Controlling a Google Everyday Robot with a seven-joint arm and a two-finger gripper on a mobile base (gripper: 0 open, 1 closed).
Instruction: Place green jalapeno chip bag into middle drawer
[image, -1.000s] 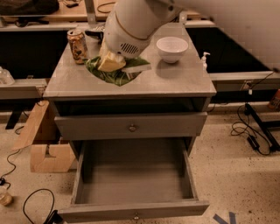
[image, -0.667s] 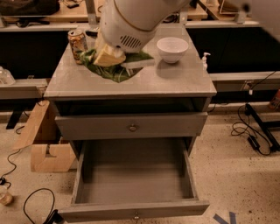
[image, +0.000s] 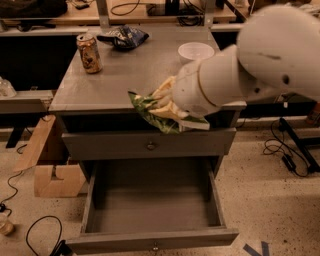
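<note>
The green jalapeno chip bag (image: 148, 113) is held in my gripper (image: 166, 106), which is shut on it. The bag hangs over the front edge of the grey cabinet top (image: 100, 85), just above the closed shallow drawer (image: 100, 145) with its round knob. My white arm reaches in from the right. Below, the middle drawer (image: 150, 239) is pulled out wide open, with nothing in it. The bag is above the drawer's back part, not inside it.
On the cabinet top stand a drink can (image: 89, 52) at the back left, a dark foil snack bag (image: 122, 36) at the back and a white bowl (image: 196, 50) at the back right. A cardboard box (image: 55, 172) and cables lie on the floor to the left.
My gripper has carried the green bag from the back left of the cabinet top forward to its front edge, over the open drawer.
</note>
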